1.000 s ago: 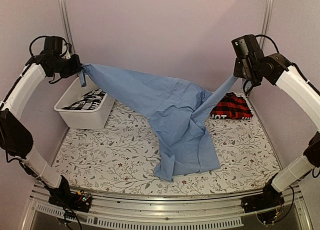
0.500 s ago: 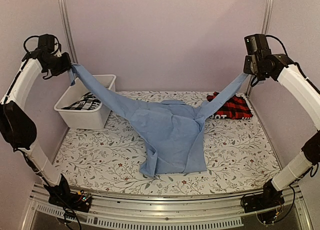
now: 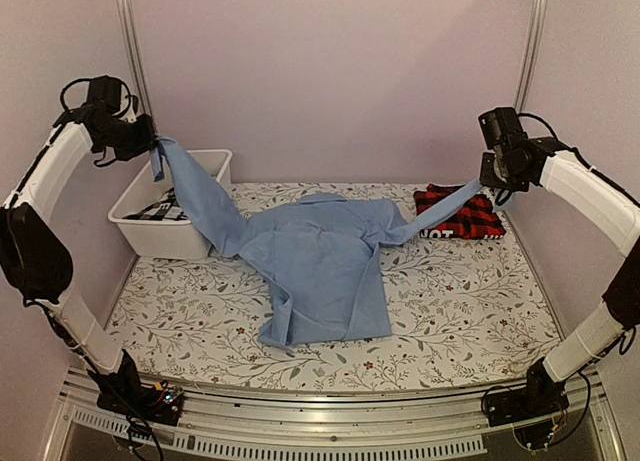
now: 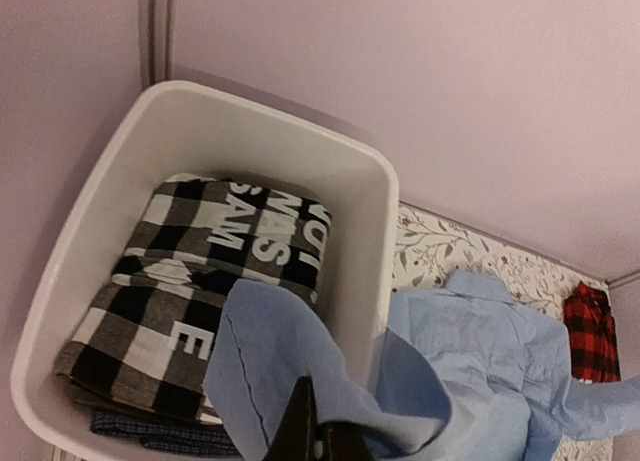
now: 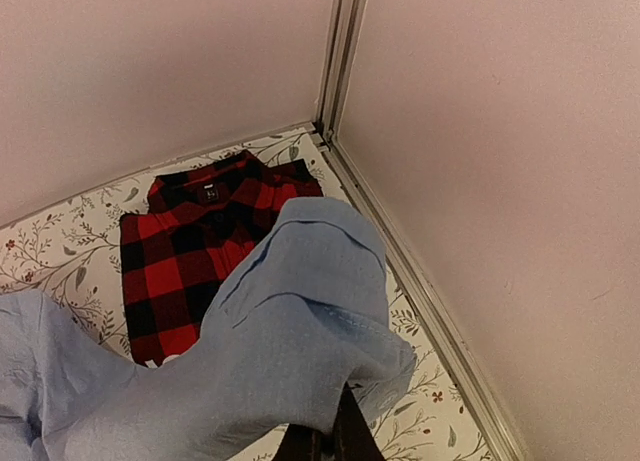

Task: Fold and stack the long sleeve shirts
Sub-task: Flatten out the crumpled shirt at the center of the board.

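light blue shirt (image 3: 322, 266): thin matt cloth, creased
red-and-black plaid shirt (image 3: 462, 211): matt woven cloth
white bin (image 3: 160, 239): smooth plastic
table (image 3: 470, 301): matt floral-print covering
front rail (image 3: 320, 419): ribbed bare metal

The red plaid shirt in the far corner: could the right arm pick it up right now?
Probably not yet. The red plaid shirt lies close below the right arm, but its jaws are shut on a sleeve of the blue shirt, which hangs over it.

Large white block letters run across a folded black-and-white checked cloth (image 4: 190, 281) in a white bin (image 4: 372, 211). "SAM" and a lone "E" are legible. The red plaid shirt (image 5: 190, 256) shows "NOT" along one edge. Its collar label (image 5: 208, 192) is unreadable.
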Action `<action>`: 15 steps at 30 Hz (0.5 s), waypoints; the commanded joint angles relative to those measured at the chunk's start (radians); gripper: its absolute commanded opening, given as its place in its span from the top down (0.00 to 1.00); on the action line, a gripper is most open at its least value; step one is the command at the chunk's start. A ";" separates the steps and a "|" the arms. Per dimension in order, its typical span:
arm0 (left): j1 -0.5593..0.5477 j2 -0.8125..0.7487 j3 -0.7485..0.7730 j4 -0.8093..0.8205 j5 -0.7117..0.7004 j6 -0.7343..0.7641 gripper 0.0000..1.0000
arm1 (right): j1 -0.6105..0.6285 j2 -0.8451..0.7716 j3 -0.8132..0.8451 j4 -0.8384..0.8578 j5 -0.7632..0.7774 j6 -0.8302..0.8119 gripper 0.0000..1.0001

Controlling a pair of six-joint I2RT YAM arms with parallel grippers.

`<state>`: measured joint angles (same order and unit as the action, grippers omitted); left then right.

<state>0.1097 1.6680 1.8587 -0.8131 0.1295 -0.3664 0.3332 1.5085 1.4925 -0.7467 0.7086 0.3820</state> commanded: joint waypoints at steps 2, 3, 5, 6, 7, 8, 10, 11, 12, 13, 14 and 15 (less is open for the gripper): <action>-0.235 -0.063 -0.158 0.040 0.015 0.019 1.00 | 0.000 0.048 -0.074 0.033 -0.094 0.042 0.94; -0.269 -0.072 -0.200 0.053 0.011 0.013 1.00 | 0.000 0.057 -0.084 0.039 -0.112 0.045 0.93; -0.322 -0.084 -0.284 0.088 0.017 -0.001 1.00 | 0.001 0.068 -0.113 0.061 -0.156 0.052 0.90; -0.344 -0.090 -0.328 0.107 0.021 -0.008 1.00 | 0.001 0.070 -0.129 0.070 -0.190 0.052 0.89; -0.365 -0.093 -0.365 0.126 0.024 -0.017 1.00 | 0.002 0.070 -0.143 0.078 -0.217 0.054 0.87; -0.385 -0.094 -0.405 0.147 0.034 -0.026 1.00 | 0.009 0.069 -0.153 0.085 -0.236 0.054 0.84; -0.428 -0.086 -0.474 0.196 0.056 -0.038 1.00 | 0.055 0.067 -0.165 0.092 -0.259 0.055 0.68; -0.451 -0.074 -0.485 0.199 0.048 -0.042 1.00 | 0.087 0.068 -0.164 0.094 -0.265 0.058 0.60; -0.469 -0.058 -0.493 0.205 0.045 -0.047 1.00 | 0.121 0.069 -0.157 0.097 -0.269 0.062 0.53; -0.484 -0.043 -0.503 0.218 0.052 -0.052 1.00 | 0.162 0.076 -0.147 0.099 -0.275 0.067 0.48; -0.496 -0.029 -0.510 0.231 0.059 -0.057 1.00 | 0.200 0.082 -0.134 0.107 -0.293 0.078 0.44; -0.508 -0.015 -0.514 0.242 0.062 -0.065 1.00 | 0.237 0.093 -0.124 0.120 -0.321 0.083 0.39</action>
<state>-0.3450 1.6230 1.3605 -0.6739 0.1699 -0.4004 0.4370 1.5776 1.3300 -0.6849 0.4839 0.4358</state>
